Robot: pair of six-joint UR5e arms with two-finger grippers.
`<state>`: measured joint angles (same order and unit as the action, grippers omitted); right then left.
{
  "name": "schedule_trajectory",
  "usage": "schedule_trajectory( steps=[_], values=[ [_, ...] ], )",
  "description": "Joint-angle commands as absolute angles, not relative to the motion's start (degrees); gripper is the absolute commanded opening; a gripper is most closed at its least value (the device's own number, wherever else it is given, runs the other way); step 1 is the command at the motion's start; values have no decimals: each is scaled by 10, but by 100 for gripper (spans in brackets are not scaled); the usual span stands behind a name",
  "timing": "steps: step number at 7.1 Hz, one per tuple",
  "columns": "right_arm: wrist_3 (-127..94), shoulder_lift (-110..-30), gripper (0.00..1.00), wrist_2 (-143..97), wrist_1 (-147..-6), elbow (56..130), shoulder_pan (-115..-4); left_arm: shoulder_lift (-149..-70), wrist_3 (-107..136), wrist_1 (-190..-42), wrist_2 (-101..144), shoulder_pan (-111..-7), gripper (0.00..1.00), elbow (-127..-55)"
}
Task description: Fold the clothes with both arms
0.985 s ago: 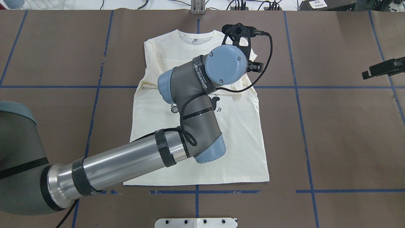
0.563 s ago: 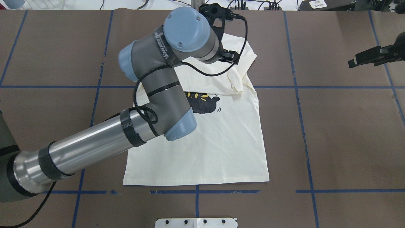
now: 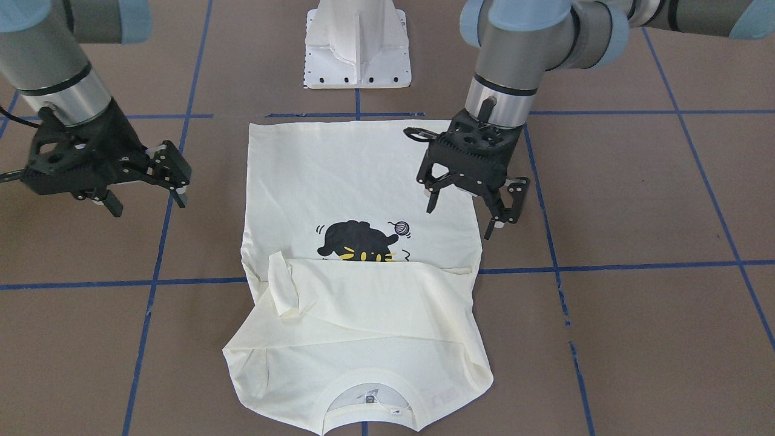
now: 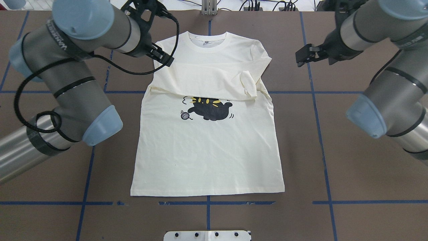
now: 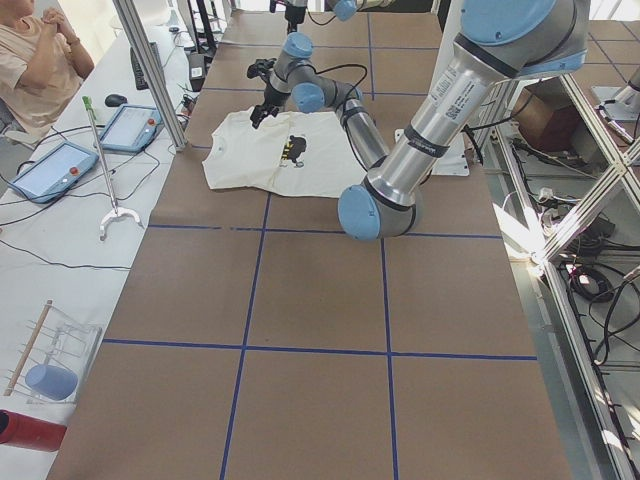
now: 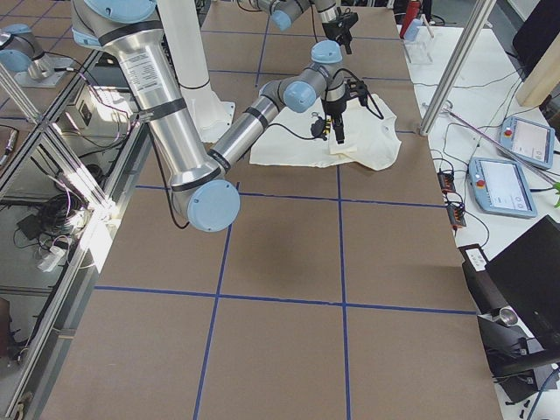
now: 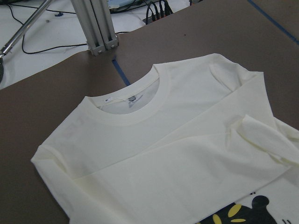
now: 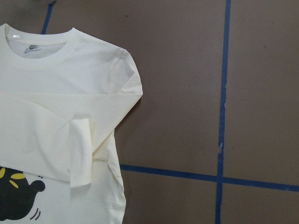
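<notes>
Cream long-sleeve T-shirt (image 4: 207, 150) lying flat, print side up, at the centre of the brown paper-covered table (image 4: 351, 167) marked with blue tape lines. Its sleeves are laid across the chest just above the black cat print (image 4: 209, 108). Black left gripper (image 3: 466, 203), jaws spread wide and empty, hangs over the shirt's edge; black right gripper (image 3: 145, 192), likewise spread and empty, hangs over bare table beside the shirt.
</notes>
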<state>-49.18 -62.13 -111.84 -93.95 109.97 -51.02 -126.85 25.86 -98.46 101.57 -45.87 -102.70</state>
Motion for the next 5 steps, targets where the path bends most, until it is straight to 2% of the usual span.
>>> schedule_trajectory(
  steps=[1, 3, 5],
  values=[
    [-539, -516, 99, -1023, -969, 1003, -440, -1232, 230, -987, 1060, -496, 100, -1043],
    [-534, -493, 98, -1017, -965, 954, -431, -1231, 297, -1000, 1105, -496, 100, -1044],
    [-540, -490, 98, -1016, -842, 870, -431, -1219, 311, -1015, 1124, -495, 100, -1039]
  ],
)
